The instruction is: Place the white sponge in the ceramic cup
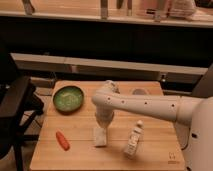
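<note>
Your gripper (102, 124) hangs low over the middle of the wooden table (80, 155), pointing straight down at the white sponge (100, 137), which lies flat on the boards directly beneath it. From this view you cannot tell whether the gripper is spread or closed on the sponge (its tip blends into the pale block), nor whether it touches it at all.

The ceramic cup (140, 92) sits near the far right edge of the table, well apart from the sponge. The white arm (145, 106) stretches across between the two and hides the cup's lower part.

Just to the right of the sponge, a white bottle (132, 142) is tilted on the table, near the gripper's side. On the left, a green bowl (68, 97) stands toward the far left corner, and an orange carrot-like piece (62, 140) lies near the front left; both are well apart from the sponge. A black chair (17, 107) stands beside the table's left edge.
</note>
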Tool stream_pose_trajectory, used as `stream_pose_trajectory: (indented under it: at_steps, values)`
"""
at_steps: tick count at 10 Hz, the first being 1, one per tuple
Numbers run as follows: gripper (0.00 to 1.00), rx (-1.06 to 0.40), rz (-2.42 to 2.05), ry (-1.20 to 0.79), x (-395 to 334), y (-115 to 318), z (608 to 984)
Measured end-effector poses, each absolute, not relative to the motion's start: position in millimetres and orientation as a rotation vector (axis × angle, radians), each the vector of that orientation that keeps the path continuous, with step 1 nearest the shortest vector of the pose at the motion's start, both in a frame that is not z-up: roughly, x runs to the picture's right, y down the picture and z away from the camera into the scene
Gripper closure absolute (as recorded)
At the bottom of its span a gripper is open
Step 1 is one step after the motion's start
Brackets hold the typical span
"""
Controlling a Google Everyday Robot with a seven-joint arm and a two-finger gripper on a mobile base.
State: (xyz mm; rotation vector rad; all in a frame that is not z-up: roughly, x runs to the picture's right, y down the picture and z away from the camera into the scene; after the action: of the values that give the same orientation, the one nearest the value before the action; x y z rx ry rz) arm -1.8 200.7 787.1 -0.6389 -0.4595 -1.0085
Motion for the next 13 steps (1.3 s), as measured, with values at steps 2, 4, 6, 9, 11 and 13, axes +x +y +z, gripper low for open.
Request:
stream_pose_trajectory:
  at_steps: [2, 4, 6, 9, 11, 13]
  values:
    - [0.20, -0.643, -1.005, -0.471, -7, 202, 788]
    - [0.20, -0.646, -1.000, -0.477, -8, 203, 788]
    - [0.20, -0.653, -1.000, -0.480, -5, 205, 790]
    - [0.20, -0.654, -1.028, -0.505, -9, 229, 799]
    - [0.20, -0.654, -1.032, -0.517, -10, 244, 803]
    - [0.20, -0.657, -1.034, -0.523, -11, 249, 803]
